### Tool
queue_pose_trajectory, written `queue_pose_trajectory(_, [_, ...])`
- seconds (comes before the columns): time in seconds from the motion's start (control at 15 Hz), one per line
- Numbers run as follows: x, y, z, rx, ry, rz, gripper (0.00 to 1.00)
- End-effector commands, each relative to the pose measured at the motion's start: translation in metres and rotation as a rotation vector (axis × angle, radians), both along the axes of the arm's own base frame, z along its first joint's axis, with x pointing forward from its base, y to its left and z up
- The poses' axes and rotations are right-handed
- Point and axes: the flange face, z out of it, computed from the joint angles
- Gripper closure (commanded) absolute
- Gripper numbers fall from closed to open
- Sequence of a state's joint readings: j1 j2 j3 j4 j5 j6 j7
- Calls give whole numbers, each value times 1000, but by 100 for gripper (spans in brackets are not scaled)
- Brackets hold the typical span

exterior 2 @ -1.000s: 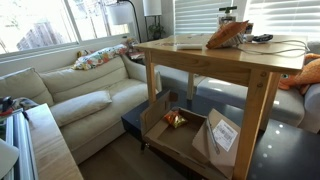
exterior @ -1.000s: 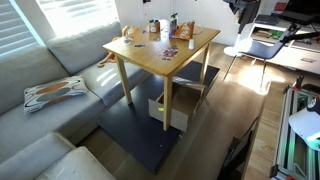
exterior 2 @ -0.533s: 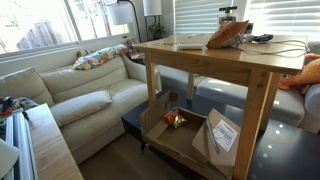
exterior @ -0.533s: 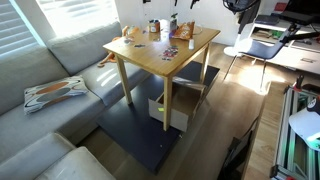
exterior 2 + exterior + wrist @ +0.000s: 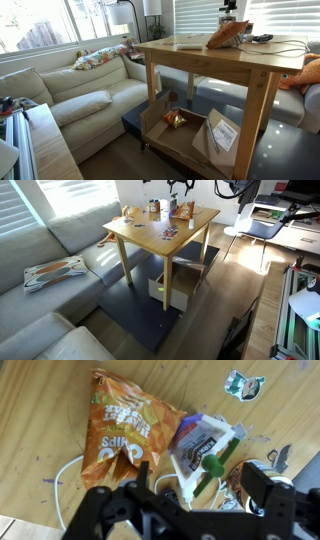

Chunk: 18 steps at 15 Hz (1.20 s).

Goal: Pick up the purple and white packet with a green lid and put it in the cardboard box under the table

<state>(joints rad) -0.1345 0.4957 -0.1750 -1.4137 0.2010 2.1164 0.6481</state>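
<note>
Orange snack bag (image 5: 130, 425) is sitting just left of the packet (image 5: 203, 442) on the bench (image 5: 40, 420), seemingly touching it, so the fingers (image 5: 272, 498), hovering wide open and empty above, are needing to straddle only the green-capped packet. Leftward, bench edges are leaving open room for lowering toward the cardboard box (image 5: 165, 290) underneath.

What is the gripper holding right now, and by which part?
Nothing is held. The gripper hangs open above the packet, with its fingers apart.
</note>
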Motion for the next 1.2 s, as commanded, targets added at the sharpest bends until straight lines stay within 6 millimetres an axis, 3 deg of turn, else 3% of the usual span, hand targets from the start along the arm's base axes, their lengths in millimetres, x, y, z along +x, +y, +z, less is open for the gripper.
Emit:
queue_pose_trajectory(0.0, [13,7,-7,24,-7,-38,39])
queue_pose_trajectory(0.53, [23,16,-17,-22,-9,-54,99])
queue_pose_trajectory(0.8, [11,16,2,-40,5,-38,95])
queue_pose_trajectory(1.13, [-22,44,57,8,-4,57,95])
